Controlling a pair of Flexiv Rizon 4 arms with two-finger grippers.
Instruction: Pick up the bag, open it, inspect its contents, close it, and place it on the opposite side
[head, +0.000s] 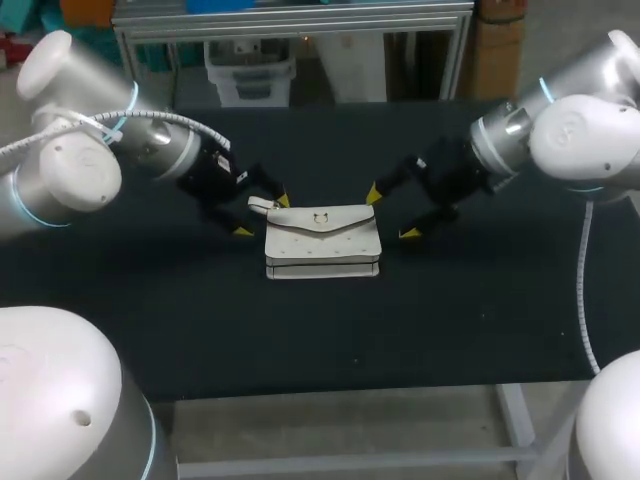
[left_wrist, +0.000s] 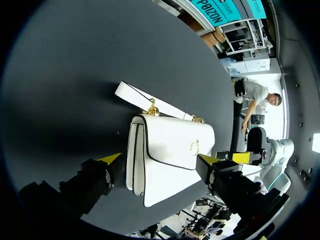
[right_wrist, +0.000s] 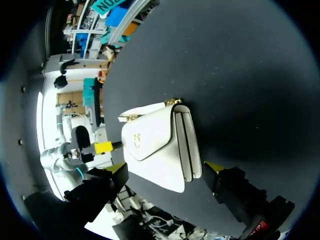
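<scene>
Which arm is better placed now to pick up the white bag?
Probably left. The left end effector is open, and the strap of the bag lies right at it, easy to grasp. The right end effector, also open, faces only the plain end.

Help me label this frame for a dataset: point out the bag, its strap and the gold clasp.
bag (head: 322, 245), head view, middle of its white face.
strap (left_wrist: 131, 93), left wrist view, flat white band near its free end.
gold clasp (left_wrist: 194, 146), left wrist view, ring on the flap.
</scene>
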